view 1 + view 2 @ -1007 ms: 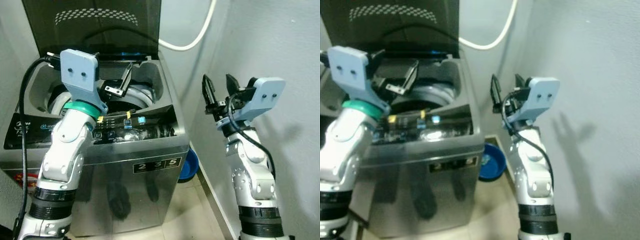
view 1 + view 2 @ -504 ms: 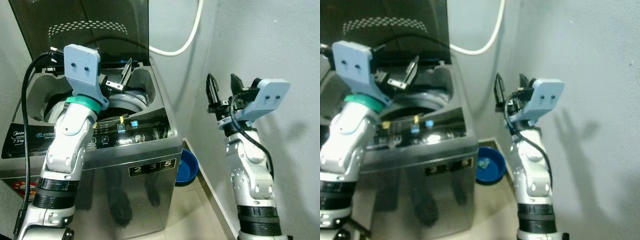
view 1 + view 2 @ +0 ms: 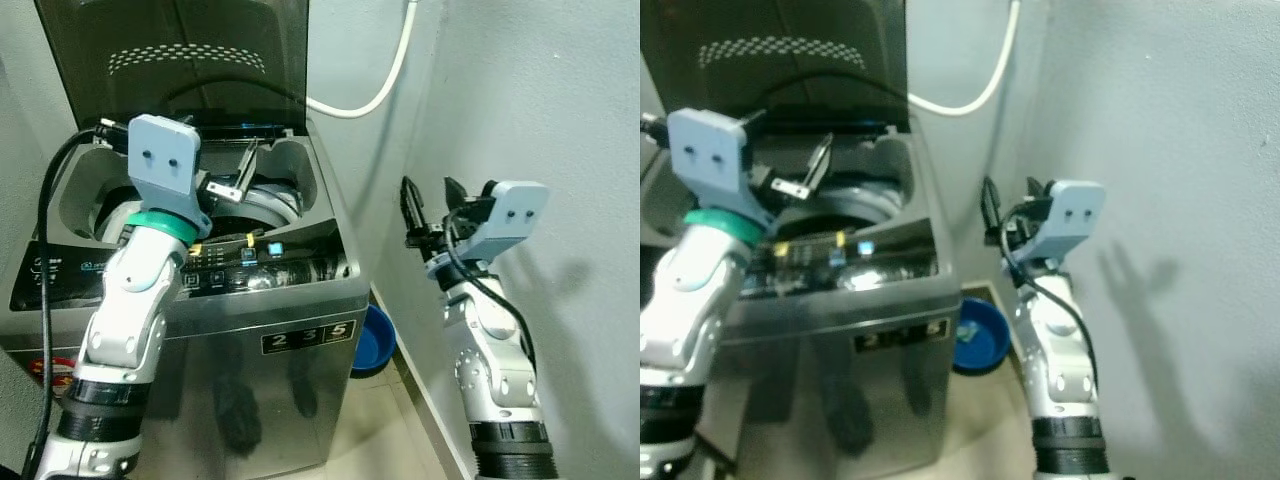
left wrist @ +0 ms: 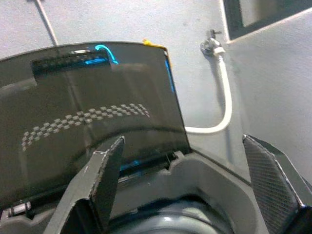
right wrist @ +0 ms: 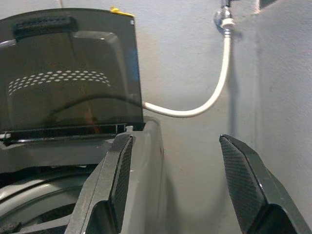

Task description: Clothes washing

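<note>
A silver top-loading washing machine (image 3: 300, 310) stands before me with its dark lid (image 3: 180, 60) raised against the wall. No clothes can be made out in its drum (image 3: 262, 203). My left gripper (image 3: 232, 178) hovers over the drum mouth, open and holding nothing; its wrist view looks past the fingers (image 4: 105, 180) at the lid (image 4: 97, 122). My right gripper (image 3: 428, 200) is raised in the air to the right of the machine, near the wall, open and empty. Between its fingers (image 5: 243, 180) I see mostly bare wall and the machine's right edge.
A white hose (image 3: 370, 95) runs from a wall tap (image 4: 212, 46) to behind the machine. A blue basin (image 3: 376, 335) lies on the floor in the narrow gap between the machine and the right wall (image 3: 560, 120). The control panel (image 3: 262, 255) lines the front rim.
The head view has swayed. My right gripper has dropped slightly and edged toward the machine. The left gripper stays over the drum, and both remain open.
</note>
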Motion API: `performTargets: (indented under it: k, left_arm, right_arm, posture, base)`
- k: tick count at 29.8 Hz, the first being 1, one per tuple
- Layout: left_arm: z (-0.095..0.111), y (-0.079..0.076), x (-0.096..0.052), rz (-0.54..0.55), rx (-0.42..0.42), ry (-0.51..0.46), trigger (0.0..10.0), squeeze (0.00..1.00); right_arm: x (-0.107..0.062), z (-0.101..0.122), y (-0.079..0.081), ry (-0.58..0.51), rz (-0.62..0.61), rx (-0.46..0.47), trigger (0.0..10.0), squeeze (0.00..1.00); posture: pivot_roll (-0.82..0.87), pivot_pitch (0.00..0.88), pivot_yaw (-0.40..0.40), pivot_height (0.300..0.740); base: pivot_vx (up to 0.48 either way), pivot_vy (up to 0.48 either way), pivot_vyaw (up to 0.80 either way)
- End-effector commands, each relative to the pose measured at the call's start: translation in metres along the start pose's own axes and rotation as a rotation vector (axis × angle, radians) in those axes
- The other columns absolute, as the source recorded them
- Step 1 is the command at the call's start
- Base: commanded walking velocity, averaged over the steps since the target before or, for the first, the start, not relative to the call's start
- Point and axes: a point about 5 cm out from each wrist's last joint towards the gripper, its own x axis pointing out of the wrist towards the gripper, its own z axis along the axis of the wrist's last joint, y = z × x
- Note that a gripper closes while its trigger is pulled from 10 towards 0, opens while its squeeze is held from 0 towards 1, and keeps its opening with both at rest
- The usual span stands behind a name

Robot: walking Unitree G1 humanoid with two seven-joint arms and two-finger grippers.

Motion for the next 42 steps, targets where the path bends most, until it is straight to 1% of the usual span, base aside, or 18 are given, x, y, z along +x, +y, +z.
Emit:
performTargets:
  k: [1,2,3,4,5,6,8,12,14,16,17,18,19,21,22,27,32,42]
  left_arm:
    - [0.002,-0.009,-0.006,-0.046,-0.015,0.007,10.0,0.00]
    - [0.002,-0.009,-0.006,-0.046,-0.015,0.007,10.0,0.00]
    - [-0.013,-0.022,-0.028,-0.033,-0.058,0.083,10.0,0.00]
    - [-0.013,-0.022,-0.028,-0.033,-0.058,0.083,10.0,0.00]
    - [-0.024,-0.029,-0.038,-0.021,-0.071,0.134,10.0,0.00]
    - [-0.032,-0.034,-0.045,-0.013,-0.077,0.166,10.0,0.00]
    - [-0.041,-0.045,-0.050,-0.024,-0.070,0.194,10.0,0.00]
    - [-0.042,-0.049,-0.044,-0.048,-0.049,0.175,10.0,0.00]
    - [-0.036,-0.042,-0.037,-0.031,-0.051,0.153,10.0,0.00]
    - [-0.034,-0.042,-0.036,-0.029,-0.052,0.154,10.0,0.00]
    - [-0.032,-0.037,-0.034,-0.018,-0.040,0.147,10.0,0.00]
    - [-0.032,-0.037,-0.034,-0.018,-0.040,0.147,10.0,0.00]
    - [-0.030,-0.033,-0.032,-0.010,-0.031,0.141,10.0,0.00]
    - [-0.023,-0.018,-0.027,0.041,-0.006,0.114,10.0,0.00]
    - [-0.023,-0.015,-0.026,0.052,-0.002,0.112,10.0,0.00]
    - [-0.020,-0.012,-0.024,0.054,0.010,0.098,10.0,0.00]
    - [-0.020,-0.014,-0.023,0.054,-0.011,0.104,10.0,0.00]
    - [-0.019,-0.009,-0.017,0.074,-0.033,0.101,10.0,0.00]
  right_arm:
    - [-0.006,-0.007,-0.002,0.023,0.011,-0.014,10.0,0.00]
    - [-0.006,-0.007,-0.002,0.023,0.011,-0.014,10.0,0.00]
    - [-0.022,-0.020,-0.004,0.075,0.009,-0.019,10.0,0.00]
    - [-0.022,-0.020,-0.004,0.075,0.009,-0.019,10.0,0.00]
    - [-0.028,-0.025,-0.004,0.096,0.002,-0.015,10.0,0.00]
    - [-0.031,-0.028,-0.003,0.107,-0.003,-0.012,10.0,0.00]
    - [-0.031,-0.031,-0.002,0.113,-0.003,-0.012,10.0,0.00]
    - [-0.024,-0.031,-0.002,0.107,-0.004,-0.013,10.0,0.00]
    - [-0.015,-0.028,-0.001,0.085,0.023,-0.021,10.0,0.00]
    - [-0.014,-0.028,-0.001,0.081,0.027,-0.022,10.0,0.00]
    - [-0.012,-0.026,-0.002,0.078,0.029,-0.026,10.0,0.00]
    - [-0.012,-0.026,-0.002,0.078,0.029,-0.026,10.0,0.00]
    - [-0.011,-0.025,-0.003,0.075,0.030,-0.029,10.0,0.00]
    - [-0.010,-0.024,-0.002,0.070,0.051,-0.043,10.0,0.00]
    - [-0.011,-0.024,-0.002,0.070,0.053,-0.046,10.0,0.00]
    - [-0.012,-0.025,0.001,0.071,0.041,-0.024,10.0,0.00]
    - [-0.012,-0.025,0.002,0.066,0.027,-0.016,10.0,0.00]
    - [-0.013,-0.023,0.001,0.052,0.014,0.015,10.0,0.00]
  posture:
    - [0.05,0.000,-0.013,0.740]
    - [0.05,0.000,-0.013,0.740]
    - [0.06,0.000,-0.013,0.740]
    - [0.06,0.000,-0.013,0.740]
    - [0.06,0.000,-0.014,0.740]
    - [0.06,0.000,-0.014,0.740]
    - [0.06,0.000,-0.014,0.740]
    - [0.06,0.000,-0.018,0.740]
    - [0.07,0.000,-0.023,0.740]
    - [0.07,0.000,-0.023,0.740]
    - [0.08,0.000,-0.033,0.740]
    - [0.08,0.000,-0.033,0.740]
    - [0.08,0.000,-0.034,0.740]
    - [0.08,0.000,-0.031,0.740]
    - [0.08,0.000,-0.031,0.740]
    - [0.07,0.000,-0.028,0.740]
    - [0.07,0.012,-0.022,0.740]
    - [0.06,0.019,-0.010,0.740]
  base:
    - [0.000,0.000,0.00]
    - [0.000,0.000,0.00]
    - [0.000,0.000,0.00]
    - [0.000,0.000,0.00]
    - [0.000,0.000,0.00]
    - [0.000,0.000,0.00]
    - [0.000,0.000,0.00]
    - [0.000,0.000,0.00]
    - [0.000,0.000,0.00]
    - [0.000,0.000,0.00]
    - [0.000,0.000,0.00]
    - [0.000,0.000,0.00]
    - [0.000,0.000,0.00]
    - [0.000,0.000,0.00]
    - [0.000,0.000,0.00]
    - [0.000,0.000,0.00]
    - [0.000,0.000,0.00]
    - [0.000,0.000,0.00]
